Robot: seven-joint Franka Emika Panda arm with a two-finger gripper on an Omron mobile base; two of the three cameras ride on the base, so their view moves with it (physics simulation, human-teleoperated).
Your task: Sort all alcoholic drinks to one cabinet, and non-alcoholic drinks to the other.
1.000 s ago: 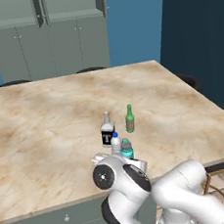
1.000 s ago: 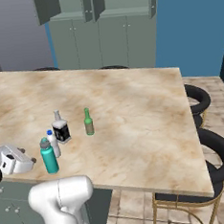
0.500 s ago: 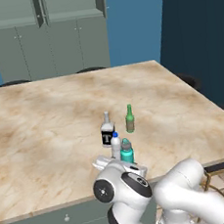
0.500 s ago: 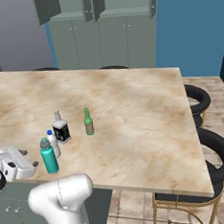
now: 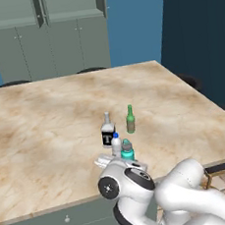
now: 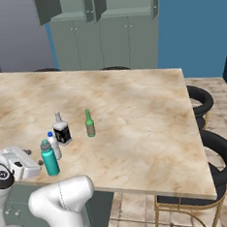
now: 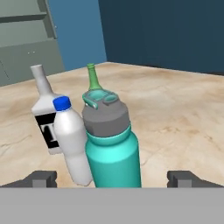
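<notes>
One teal bottle [image 7: 111, 148] upright, centre frame, ahead of fingertips [image 7: 41, 178] | gripper [image 7: 113, 179] wide, holding nothing | white bottle [image 7: 72, 138] behind it to the left

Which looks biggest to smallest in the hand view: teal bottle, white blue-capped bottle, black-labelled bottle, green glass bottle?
1. Fat teal bottle with grey cap, nearest the camera.
2. White plastic bottle with blue cap and square clear bottle with black label: too alike to rank, partly hidden.
3. Slim green glass bottle: only its neck shows, farthest back, so unsure.
</notes>
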